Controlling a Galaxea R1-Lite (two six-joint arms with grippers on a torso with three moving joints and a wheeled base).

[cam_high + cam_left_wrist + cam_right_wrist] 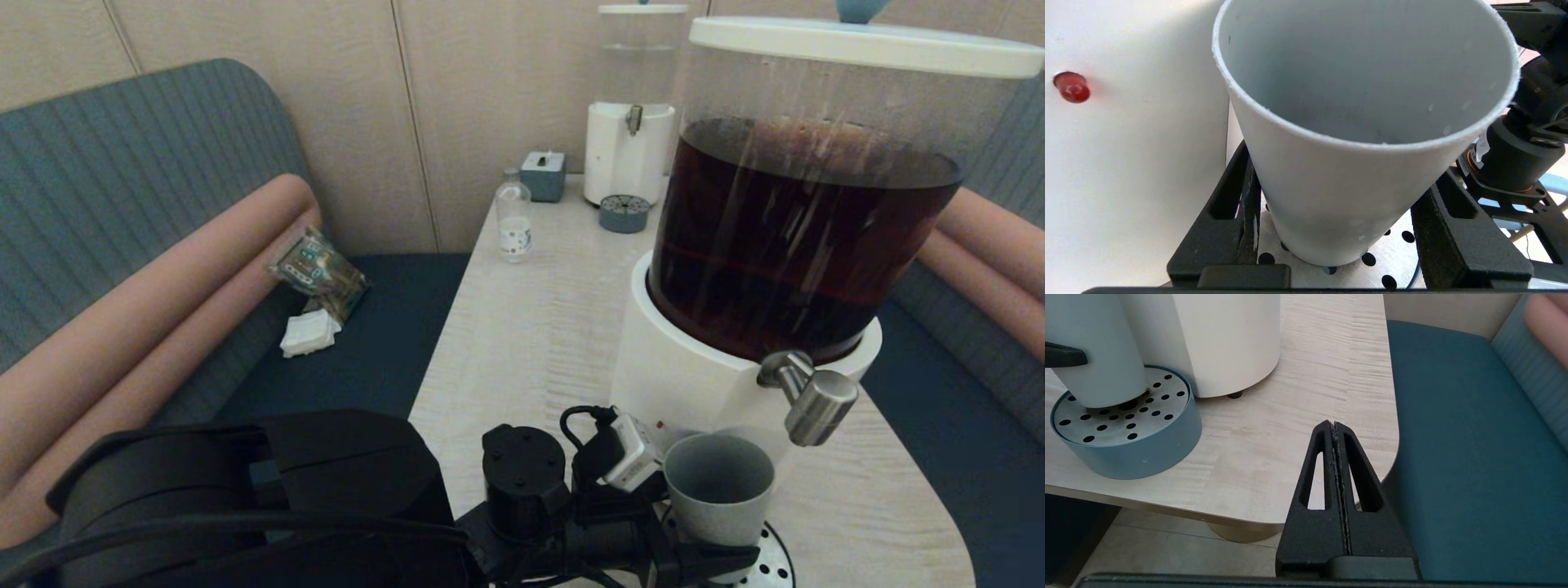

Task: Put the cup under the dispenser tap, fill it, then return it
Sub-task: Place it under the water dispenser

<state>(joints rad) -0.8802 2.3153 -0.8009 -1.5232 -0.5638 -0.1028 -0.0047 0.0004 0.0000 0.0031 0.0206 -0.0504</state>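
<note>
grey cup [718, 488] clamped in left gripper [709, 554] jaws on drip tray [771, 563], base probably seated; right gripper [1336, 428] clenched empty.

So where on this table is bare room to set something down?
Bare pale wood tabletop runs between the small clear bottle and the large white-based dispenser; more lies beside the blue perforated drip tray. The tray itself is crowded: the grey tapered cup stands there, the left gripper around it.
</note>
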